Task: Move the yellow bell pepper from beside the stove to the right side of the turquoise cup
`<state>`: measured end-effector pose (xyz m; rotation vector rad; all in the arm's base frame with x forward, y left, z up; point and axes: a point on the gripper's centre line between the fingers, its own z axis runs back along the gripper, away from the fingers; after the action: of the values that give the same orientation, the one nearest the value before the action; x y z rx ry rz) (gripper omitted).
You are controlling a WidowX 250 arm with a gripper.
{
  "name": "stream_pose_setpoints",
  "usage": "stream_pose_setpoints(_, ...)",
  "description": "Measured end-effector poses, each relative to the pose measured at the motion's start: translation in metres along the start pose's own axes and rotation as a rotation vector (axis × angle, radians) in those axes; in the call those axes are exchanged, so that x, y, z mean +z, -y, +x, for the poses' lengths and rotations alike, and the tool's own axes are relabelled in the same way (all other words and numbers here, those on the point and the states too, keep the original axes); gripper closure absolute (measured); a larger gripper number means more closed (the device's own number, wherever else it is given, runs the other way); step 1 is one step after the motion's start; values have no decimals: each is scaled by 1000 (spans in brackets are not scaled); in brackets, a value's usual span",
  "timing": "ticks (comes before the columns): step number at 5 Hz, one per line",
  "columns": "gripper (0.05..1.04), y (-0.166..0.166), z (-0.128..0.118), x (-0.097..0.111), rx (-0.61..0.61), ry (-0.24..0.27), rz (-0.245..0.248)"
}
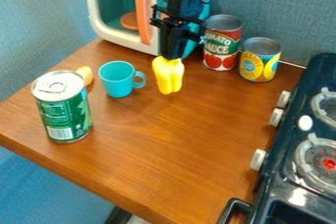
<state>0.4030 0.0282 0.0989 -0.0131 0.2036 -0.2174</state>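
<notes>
Holding yellow toy (169, 76) inside table edges (72, 173)

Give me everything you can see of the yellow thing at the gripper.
The yellow object looks like a toy bell pepper: plain bright yellow, smooth, probably plastic, longer than wide, with lobes that part at the bottom. It looks whole. It hangs roughly upright, its top at the tips of the gripper, which appears to hold it, right of the teal mug in the picture. Whether its bottom touches the table I can't tell.

Looking down at a slant from above the wooden counter (171, 144); facing the toy microwave (118, 2) and the blue wall (282, 12) behind; standing fairly near (cutting off the stove (282, 164) at right).
</notes>
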Motion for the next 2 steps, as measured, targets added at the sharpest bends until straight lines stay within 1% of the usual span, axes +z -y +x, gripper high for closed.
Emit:
stream_pose_setpoints(1, 982, -15, -4, -4, 48, -12, -12)
stream_pose_setpoints(2, 983, -20, -7, -17, 76, -53, -47)
